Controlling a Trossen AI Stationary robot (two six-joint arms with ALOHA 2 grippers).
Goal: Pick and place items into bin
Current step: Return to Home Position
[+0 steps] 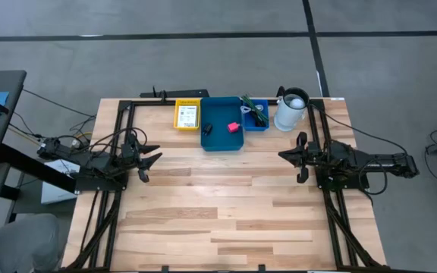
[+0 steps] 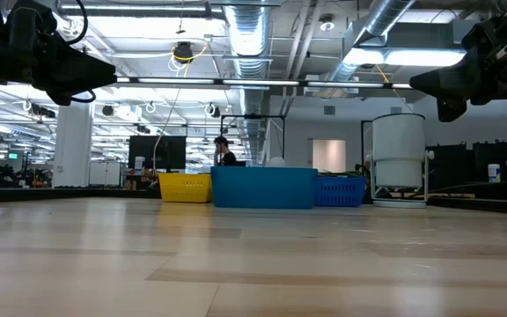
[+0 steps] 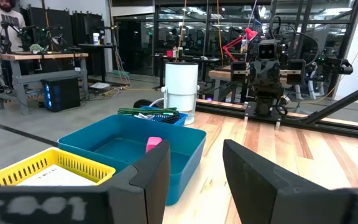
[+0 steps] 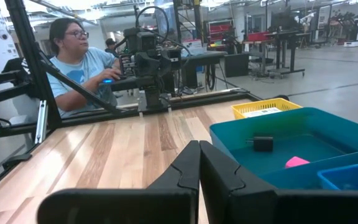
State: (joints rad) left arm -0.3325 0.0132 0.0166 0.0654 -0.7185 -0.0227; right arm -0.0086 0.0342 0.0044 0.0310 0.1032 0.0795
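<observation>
**Both arms drawn back, the items lying in the bins ahead of the fingers**

Every item in view sits in a container at the far edge of the surface [image 1: 226, 205], well ahead of both sets of fingers. The pink-red block [image 3: 153, 144] and a small black piece [image 4: 263, 144] lie apart on the floor of the teal bin [image 3: 185, 163]. A white printed card [image 3: 45, 181] lies flat in the yellow basket [image 3: 73, 163] just beside that bin. A green stringy piece [image 3: 146, 112] rests across the small blue basket [image 1: 257, 125] on the bin's other side, near a white canister [image 1: 290, 111].

The block looks rigid and light, and a pinch across two opposite flat sides should hold it. The black piece looks hard and small, so it needs a centred grip. The stringy piece is likely soft and prone to snag, and is best taken where it bunches. The card is thin and flat, and it would probably have to be taken by an edge.

The left arm [image 1: 97, 163] lies low and level, and the left fingers [image 3: 149, 180] are spread with nothing between them. The right arm [image 1: 359, 163] mirrors it, with the right fingers [image 4: 185, 168] pressed together and holding nothing. The two arms point at each other across bare wood, which reads as a rest pose
</observation>
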